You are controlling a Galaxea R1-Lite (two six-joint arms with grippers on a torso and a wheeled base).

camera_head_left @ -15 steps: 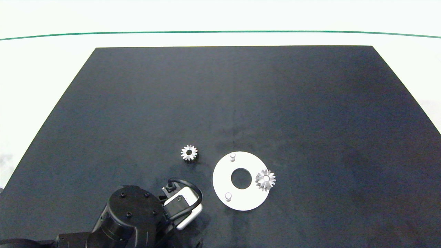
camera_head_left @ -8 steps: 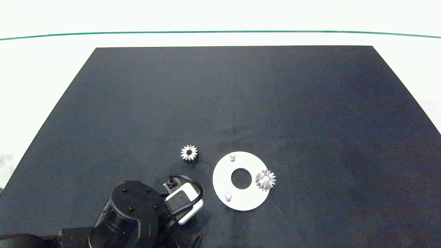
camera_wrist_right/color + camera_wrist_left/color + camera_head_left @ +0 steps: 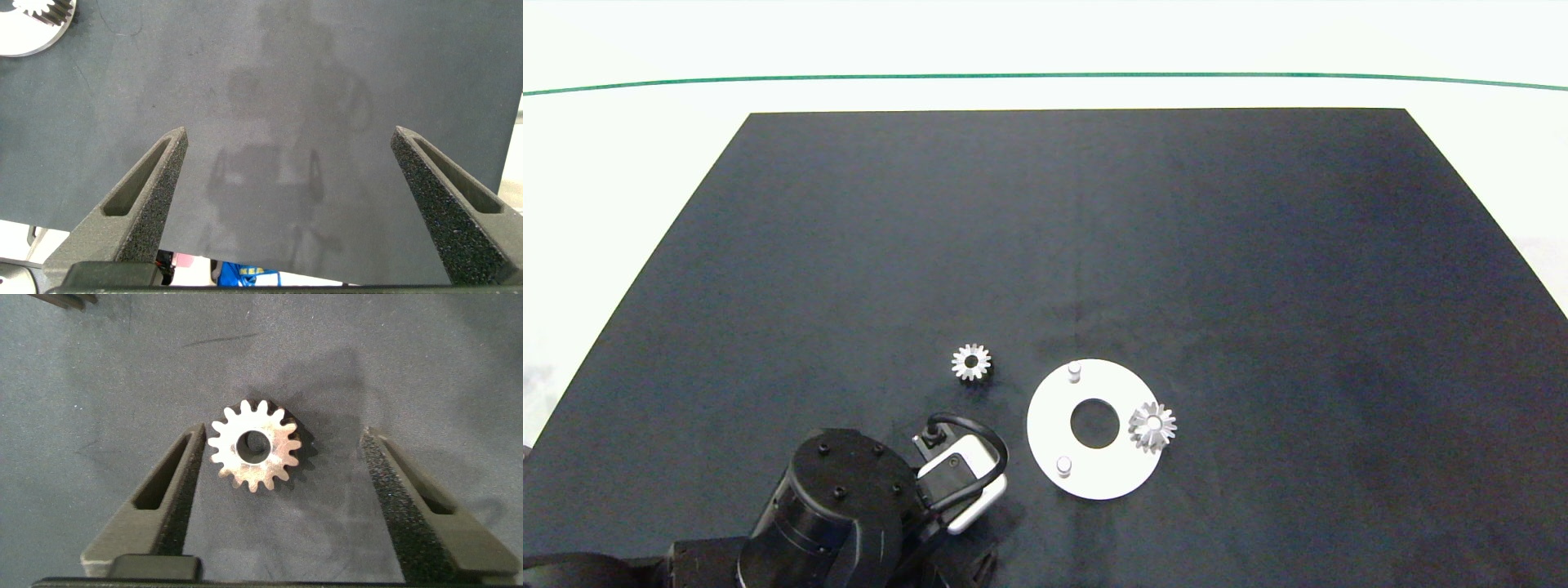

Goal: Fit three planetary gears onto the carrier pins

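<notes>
Black mat [image 3: 1078, 245] covering the table. White carrier disc [image 3: 1054, 425] at near centre: one gear [image 3: 1152, 425] seated on its right-hand pin, two pins [image 3: 1074, 371] bare. Left gripper [image 3: 278, 437] low at near-left, fingers spread wide around a third gear [image 3: 254, 446], no contact. Second gear [image 3: 971, 362] loose left of disc. Right gripper [image 3: 290, 139] spread apart over bare mat.

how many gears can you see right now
3: one gear loose on the mat left of the disc, one on the disc's right pin, one between the open left gripper fingers.
</notes>
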